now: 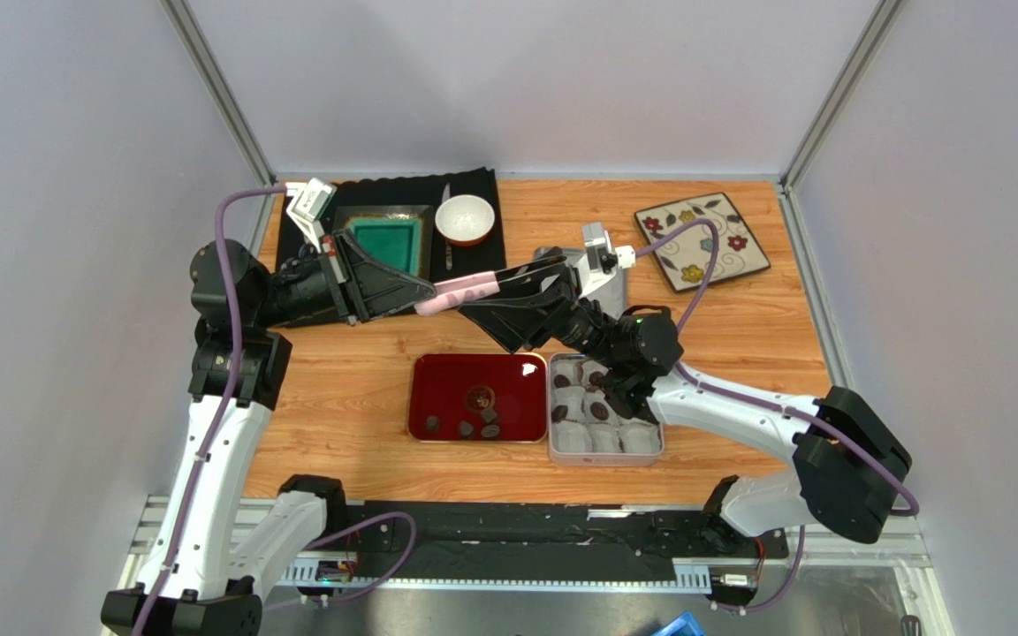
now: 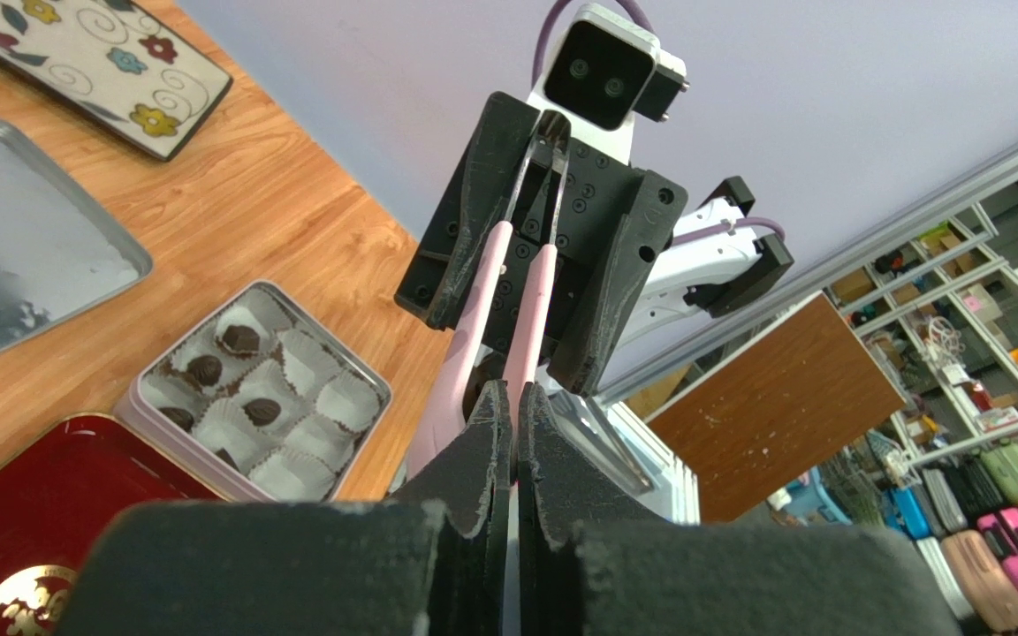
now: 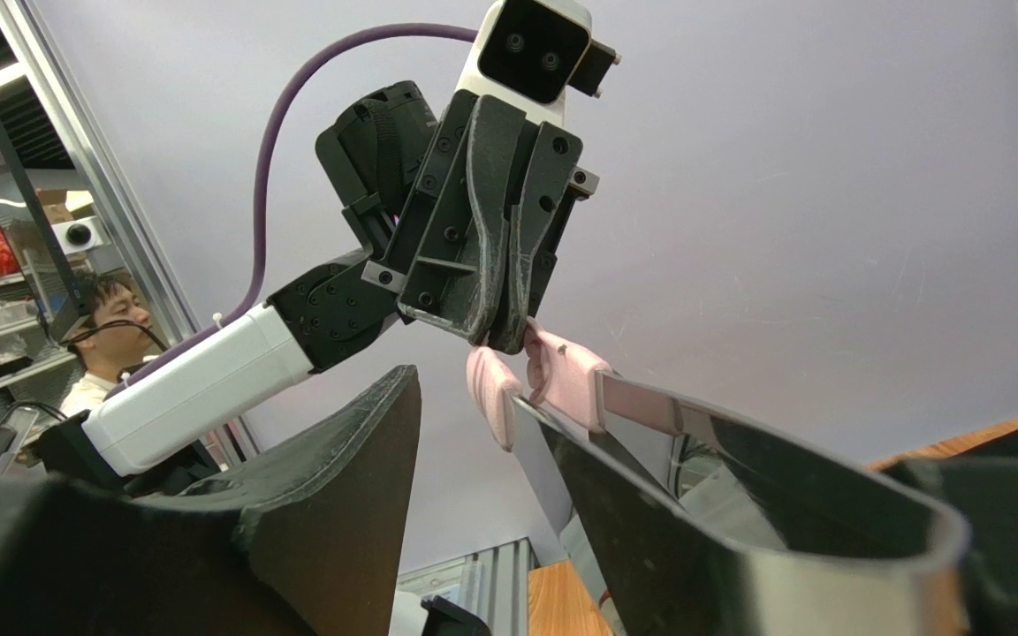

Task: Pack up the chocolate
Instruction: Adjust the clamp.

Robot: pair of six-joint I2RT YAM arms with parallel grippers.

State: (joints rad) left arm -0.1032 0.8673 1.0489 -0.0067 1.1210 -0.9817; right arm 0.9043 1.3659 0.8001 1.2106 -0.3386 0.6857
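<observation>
Several dark chocolate pieces (image 1: 469,428) lie on a red tray (image 1: 437,376). More chocolates (image 2: 238,341) sit in white paper cups in a silver tin (image 1: 605,457), which also shows in the left wrist view (image 2: 143,387). My left gripper (image 1: 415,297) is shut on the pink end of a pair of tongs (image 1: 464,288), held in the air above the tray. In its own view the left gripper (image 2: 517,398) pinches one pink arm (image 2: 536,312). My right gripper (image 1: 491,302) is open, its fingers on either side of the tongs' metal end (image 3: 687,424), which lies against one finger (image 3: 767,543).
A floral plate (image 1: 700,241) lies at the back right. A black mat (image 1: 475,252) at the back holds a green dish (image 1: 388,241), a white bowl (image 1: 465,219) and cutlery. A silver tin lid (image 2: 10,252) lies on the table beyond the tin.
</observation>
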